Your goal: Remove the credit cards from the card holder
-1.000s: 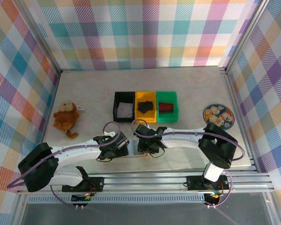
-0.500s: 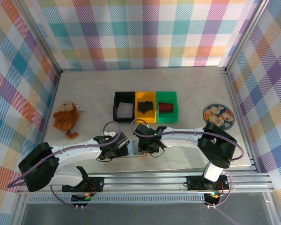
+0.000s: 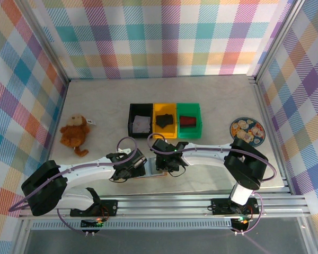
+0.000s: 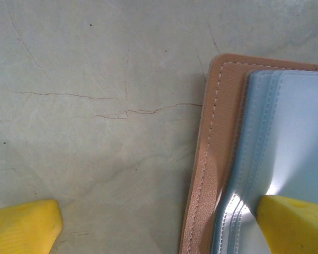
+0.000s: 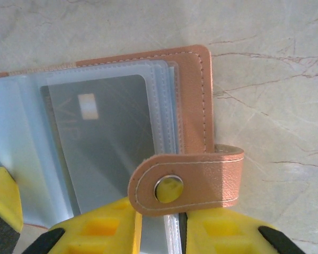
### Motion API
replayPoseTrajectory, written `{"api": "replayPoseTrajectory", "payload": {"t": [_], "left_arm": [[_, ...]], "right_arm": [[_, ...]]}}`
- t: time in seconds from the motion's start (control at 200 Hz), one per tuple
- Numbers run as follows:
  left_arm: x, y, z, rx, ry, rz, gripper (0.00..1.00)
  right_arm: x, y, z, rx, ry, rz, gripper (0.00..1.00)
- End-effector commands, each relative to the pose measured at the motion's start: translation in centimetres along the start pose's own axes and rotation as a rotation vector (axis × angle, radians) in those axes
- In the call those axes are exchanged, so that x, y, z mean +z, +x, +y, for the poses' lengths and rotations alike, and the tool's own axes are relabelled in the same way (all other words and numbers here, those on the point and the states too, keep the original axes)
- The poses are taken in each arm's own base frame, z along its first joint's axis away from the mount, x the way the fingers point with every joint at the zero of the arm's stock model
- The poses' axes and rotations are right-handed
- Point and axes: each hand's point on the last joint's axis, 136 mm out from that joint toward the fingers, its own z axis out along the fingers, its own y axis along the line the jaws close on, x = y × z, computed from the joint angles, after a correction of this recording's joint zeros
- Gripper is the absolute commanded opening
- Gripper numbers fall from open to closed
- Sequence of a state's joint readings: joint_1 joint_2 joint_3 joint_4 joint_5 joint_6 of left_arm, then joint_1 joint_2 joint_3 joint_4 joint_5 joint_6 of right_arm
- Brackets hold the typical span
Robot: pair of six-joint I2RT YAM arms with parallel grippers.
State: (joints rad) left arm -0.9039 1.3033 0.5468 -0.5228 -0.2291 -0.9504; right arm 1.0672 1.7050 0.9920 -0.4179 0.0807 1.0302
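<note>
The card holder [image 5: 193, 100] lies open near the table's front edge, tan leather around pale blue clear sleeves. A grey credit card [image 5: 108, 143] sits inside a sleeve. The snap strap [image 5: 193, 177] is folded back over the right-hand page. My right gripper [image 5: 160, 235] is closed narrow on the sleeve pages' edge, just below the strap. My left gripper [image 4: 159, 227] is wide open over the holder's left edge [image 4: 212, 159], one fingertip [image 4: 294, 225] resting on the blue sleeve, the other over bare table. Seen from above, both grippers meet at the card holder [image 3: 152, 174].
Black [image 3: 132, 114], yellow [image 3: 165, 107] and green [image 3: 198, 114] bins stand in a row behind the grippers, each with an item inside. A stuffed monkey [image 3: 75, 132] lies at the left, a patterned plate [image 3: 247, 128] at the right.
My right gripper's jaws have closed in on the sleeve edge. The left gripper stays wide open, and neither arm has visibly moved.
</note>
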Motion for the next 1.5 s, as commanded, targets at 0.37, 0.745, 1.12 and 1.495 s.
{"api": "replayPoseTrajectory", "payload": {"t": [0.37,0.745,1.12,1.495], "left_arm": [[2.8,3.1,-0.6,0.005,0.05,0.116,0.96],[2.8,3.1,-0.7,0.007,0.049,0.117,0.96],[2.6,3.0,-0.7,0.008,0.053,0.111,0.96],[2.6,3.0,-0.8,0.01,0.055,0.112,0.96]], "right_arm": [[-2.1,-0.4,3.7,-0.057,-0.134,-0.027,0.17],[-3.5,-0.7,4.9,-0.062,-0.177,-0.052,0.17],[-3.9,-0.3,6.5,-0.076,-0.234,-0.035,0.18],[-3.6,-0.1,6.9,-0.081,-0.247,-0.017,0.28]]}}
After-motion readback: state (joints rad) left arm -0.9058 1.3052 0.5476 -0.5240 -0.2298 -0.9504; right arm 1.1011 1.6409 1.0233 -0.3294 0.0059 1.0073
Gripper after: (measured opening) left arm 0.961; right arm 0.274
